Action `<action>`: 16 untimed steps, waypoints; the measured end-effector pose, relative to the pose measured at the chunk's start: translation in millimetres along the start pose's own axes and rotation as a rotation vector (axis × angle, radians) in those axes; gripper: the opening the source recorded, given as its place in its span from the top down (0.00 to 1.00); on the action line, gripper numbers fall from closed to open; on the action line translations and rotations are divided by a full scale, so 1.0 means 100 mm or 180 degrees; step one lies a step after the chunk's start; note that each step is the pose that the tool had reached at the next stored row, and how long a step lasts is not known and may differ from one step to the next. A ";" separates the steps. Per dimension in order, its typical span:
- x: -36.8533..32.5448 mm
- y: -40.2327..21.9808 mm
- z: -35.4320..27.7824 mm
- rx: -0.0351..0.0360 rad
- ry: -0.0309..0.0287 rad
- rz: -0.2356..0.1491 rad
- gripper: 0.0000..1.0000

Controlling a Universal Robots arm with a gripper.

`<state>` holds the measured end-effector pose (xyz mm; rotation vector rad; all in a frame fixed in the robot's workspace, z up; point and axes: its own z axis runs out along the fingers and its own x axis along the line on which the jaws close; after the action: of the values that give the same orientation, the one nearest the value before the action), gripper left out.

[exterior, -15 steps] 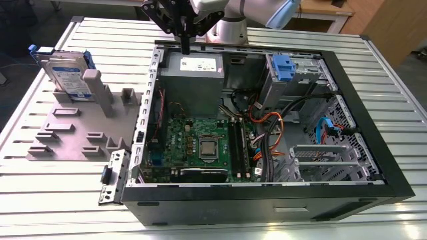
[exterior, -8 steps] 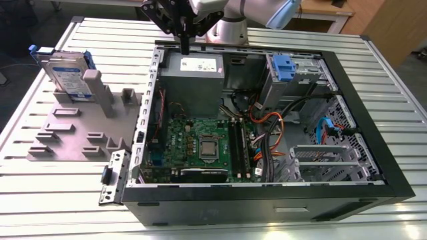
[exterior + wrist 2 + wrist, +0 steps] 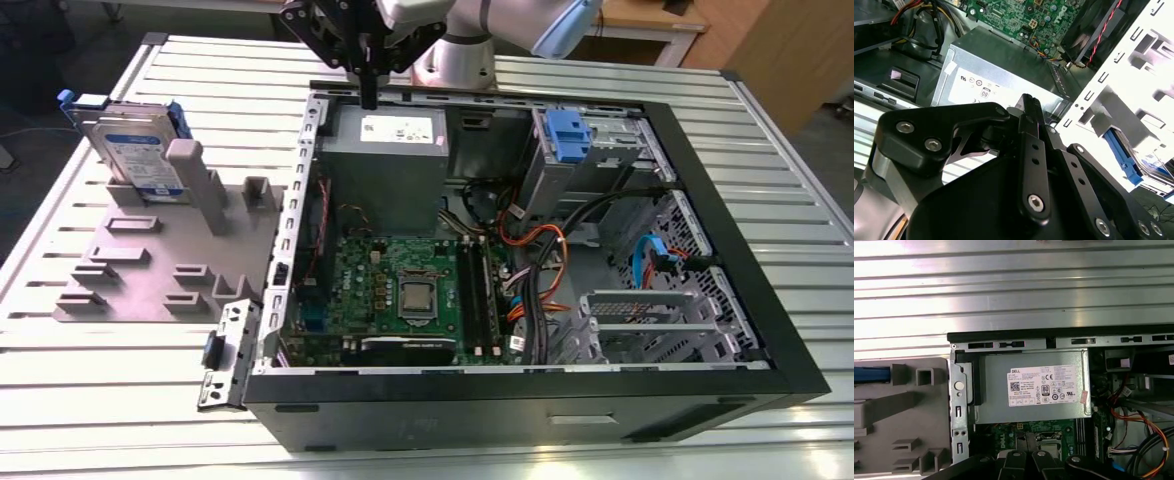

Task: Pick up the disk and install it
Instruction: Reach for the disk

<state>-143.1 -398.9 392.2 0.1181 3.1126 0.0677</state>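
Ribbed metal table (image 3: 107,400) under everything, open computer case (image 3: 534,405) in the middle. I see the gripper (image 3: 368,98) hanging over the grey power box (image 3: 387,165), jaws pinched together on nothing. The disk (image 3: 138,150) stands upright in the grey holder (image 3: 160,270) at nine o'clock in the exterior view (well apart from the gripper). My worry: a low crossing clips the case wall (image 3: 310,150), or a skewed grip jams the disk.
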 end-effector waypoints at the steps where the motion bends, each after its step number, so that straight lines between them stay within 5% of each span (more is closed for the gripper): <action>1: 0.000 0.000 0.000 0.0000 0.0000 0.0000 0.89; 16: 0.032 -0.003 0.003 0.0000 0.0000 0.0000 0.89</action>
<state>-146.3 -398.9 391.8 0.1179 3.1126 0.0676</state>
